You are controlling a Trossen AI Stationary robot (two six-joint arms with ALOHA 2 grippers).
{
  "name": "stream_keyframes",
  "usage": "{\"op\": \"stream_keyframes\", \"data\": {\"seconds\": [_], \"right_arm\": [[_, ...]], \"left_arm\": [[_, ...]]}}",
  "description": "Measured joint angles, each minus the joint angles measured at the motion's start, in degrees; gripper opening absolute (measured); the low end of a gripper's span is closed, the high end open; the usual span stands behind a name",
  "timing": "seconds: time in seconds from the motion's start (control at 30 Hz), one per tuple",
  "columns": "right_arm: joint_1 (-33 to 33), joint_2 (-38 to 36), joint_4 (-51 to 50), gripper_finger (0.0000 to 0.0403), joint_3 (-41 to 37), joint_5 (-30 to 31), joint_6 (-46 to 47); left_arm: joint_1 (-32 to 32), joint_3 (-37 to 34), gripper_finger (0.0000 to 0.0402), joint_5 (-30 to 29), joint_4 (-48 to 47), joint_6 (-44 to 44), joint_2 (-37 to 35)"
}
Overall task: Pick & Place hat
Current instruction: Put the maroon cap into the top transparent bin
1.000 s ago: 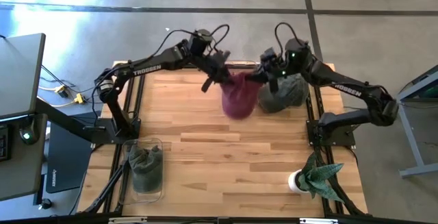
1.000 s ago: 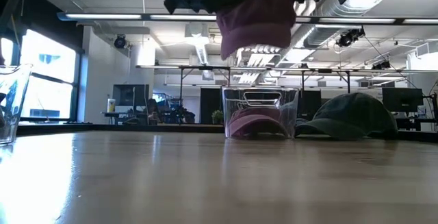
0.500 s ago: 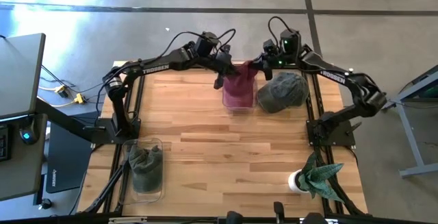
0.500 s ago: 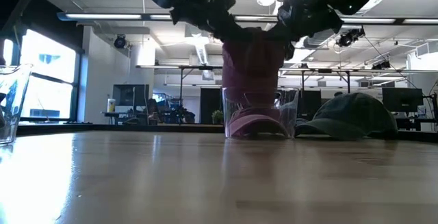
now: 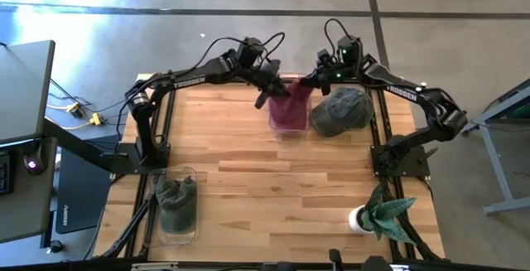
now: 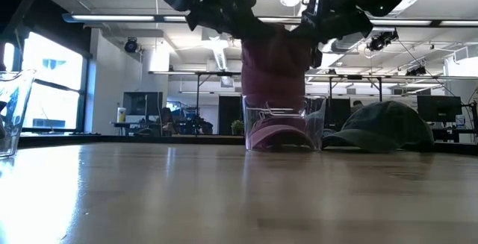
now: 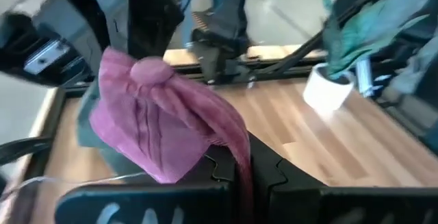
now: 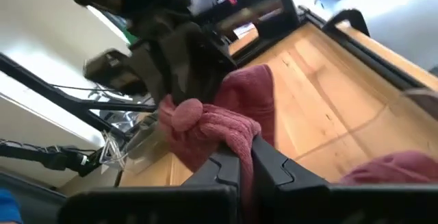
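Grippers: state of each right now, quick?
Left gripper: shut on the maroon hat, over the clear bin.
Right gripper: shut on the same hat, opposite side.

Both dark arms reach in toward each other over the table's far edge. The left gripper point(image 5: 277, 89) is clamped tight, its fingers point(image 7: 241, 176) pressed together on maroon cloth (a fold pinched between them). The right gripper point(image 5: 310, 83) faces it, just beside, its fingers point(image 8: 226, 166) likewise closed on cloth. In the low view both wrists hang high.
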Motion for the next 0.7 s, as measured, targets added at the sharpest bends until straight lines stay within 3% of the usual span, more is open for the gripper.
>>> {"op": "stream_keyframes", "data": {"seconds": [0.17,0.37,0.53,0.7], "right_arm": [[1.3,1.5,-1.3,0.0003,0.0,0.5,2.8],[2.8,4.7,-4.1,0.0007,0.0,4.7,1.1],[2.4,5.9,-8.8,0.0003,0.0,7.8,2.6],[2.4,5.9,-10.8,0.0007,0.0,6.5,3.5]], "left_arm": [[0.6,-0.1,0.0001,5.1,-0.4,-2.3,4.3],[0.5,-0.1,0.0001,2.1,0.4,-0.6,7.8],[0.4,-0.1,0.0002,-4.6,-2.0,-2.2,8.8],[1.9,0.0,0.0043,-1.5,-3.0,-5.4,8.6]]}}
